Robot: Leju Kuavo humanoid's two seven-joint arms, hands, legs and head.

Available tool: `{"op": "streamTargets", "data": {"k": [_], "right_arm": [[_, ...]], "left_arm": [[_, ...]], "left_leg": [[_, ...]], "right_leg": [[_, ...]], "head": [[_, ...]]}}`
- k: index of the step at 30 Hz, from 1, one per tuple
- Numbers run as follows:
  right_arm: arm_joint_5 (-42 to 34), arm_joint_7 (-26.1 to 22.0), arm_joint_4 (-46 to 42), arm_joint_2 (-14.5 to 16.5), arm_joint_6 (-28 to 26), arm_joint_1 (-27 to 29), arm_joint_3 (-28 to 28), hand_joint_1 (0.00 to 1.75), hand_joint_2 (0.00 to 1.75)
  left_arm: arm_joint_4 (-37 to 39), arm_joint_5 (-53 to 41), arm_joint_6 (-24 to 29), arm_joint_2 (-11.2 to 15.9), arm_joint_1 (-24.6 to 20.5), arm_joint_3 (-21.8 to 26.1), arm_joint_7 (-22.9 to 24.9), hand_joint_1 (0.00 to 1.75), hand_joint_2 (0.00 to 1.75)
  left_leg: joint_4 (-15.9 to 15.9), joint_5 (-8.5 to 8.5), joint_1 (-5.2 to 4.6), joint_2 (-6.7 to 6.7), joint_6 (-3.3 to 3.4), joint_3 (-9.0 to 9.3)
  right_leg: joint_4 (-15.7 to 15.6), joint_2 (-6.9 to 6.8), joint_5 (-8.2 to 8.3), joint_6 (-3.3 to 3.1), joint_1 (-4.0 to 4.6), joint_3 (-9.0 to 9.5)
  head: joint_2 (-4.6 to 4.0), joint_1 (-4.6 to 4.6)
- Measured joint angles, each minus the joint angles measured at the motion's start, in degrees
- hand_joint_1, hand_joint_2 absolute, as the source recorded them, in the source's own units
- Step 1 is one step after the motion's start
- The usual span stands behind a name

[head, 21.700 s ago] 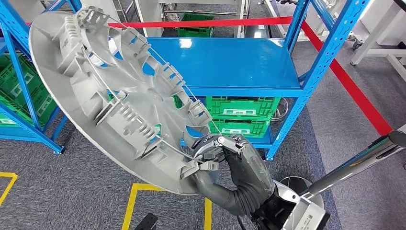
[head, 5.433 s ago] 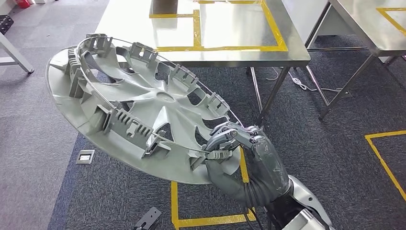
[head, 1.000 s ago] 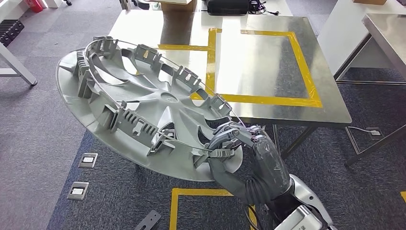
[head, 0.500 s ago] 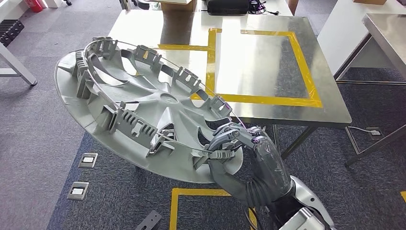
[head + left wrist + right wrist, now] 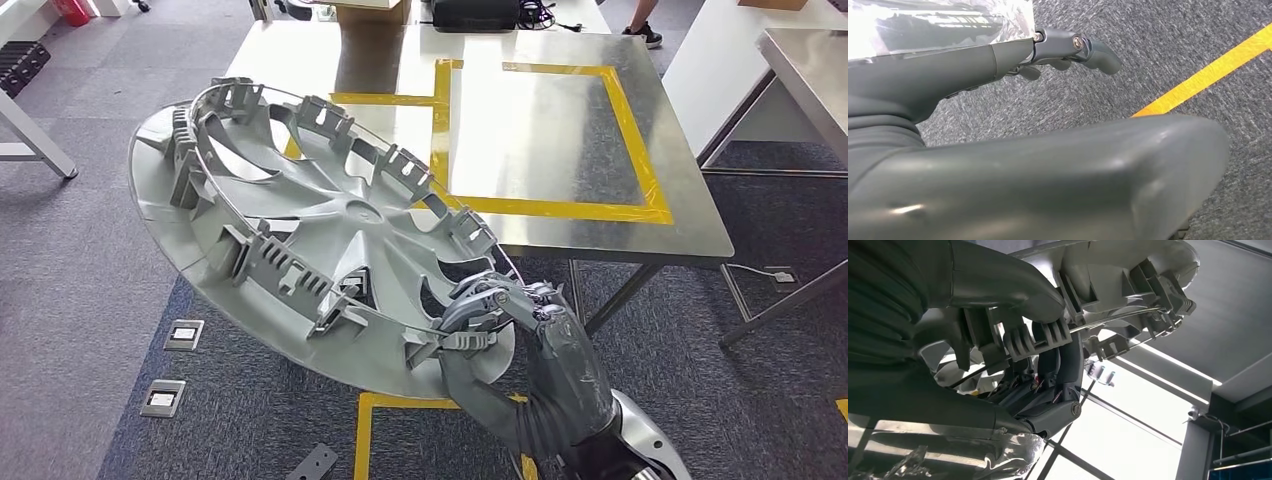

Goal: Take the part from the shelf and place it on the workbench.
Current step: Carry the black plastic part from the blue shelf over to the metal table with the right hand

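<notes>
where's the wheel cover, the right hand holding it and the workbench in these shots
wheel cover (image 5: 330, 240), head view, on the hub at its centre
right hand (image 5: 520, 320), head view, on the knuckles gripping the cover's rim
workbench (image 5: 540, 130), head view, on the bare steel inside the yellow tape frame

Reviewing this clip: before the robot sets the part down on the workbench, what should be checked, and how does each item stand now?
1. Right hand grips the hubcap at its rim: ok.
2. Hubcap over the workbench: not ok, mostly over carpet.
3. Taped square bare: ok.
4. Hubcap level: not ok, tilted.
5. Left hand holds nothing: ok.
6. Grip firmness: cannot tell.
</notes>
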Motion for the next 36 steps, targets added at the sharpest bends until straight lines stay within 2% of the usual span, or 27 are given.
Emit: {"op": "streamTargets", "data": {"k": [8, 36], "right_arm": [[-2.49, -0.48, 0.14, 0.04, 1.27, -2.12, -0.12, 1.75, 1.75], [-2.71, -0.19, 0.14, 0.02, 1.9, -2.76, -0.14, 1.75, 1.75]], "left_arm": [[0.0, 0.16, -0.48, 0.14, -0.63, 0.01, 0.44, 0.0, 1.75], [0.0, 0.14, 0.05, 0.15, -0.4, 0.0, 0.94, 0.0, 1.75]], "left_leg": [[0.0, 0.01, 0.0, 0.0, 0.0, 0.02], [0.0, 0.0, 0.0, -0.01, -0.01, 0.01]], "right_leg": [[0.03, -0.01, 0.0, 0.0, 0.0, 0.01], [0.03, -0.01, -0.01, -0.01, 0.0, 0.0]], "head": [[0.0, -0.01], [0.0, 0.01]]}}
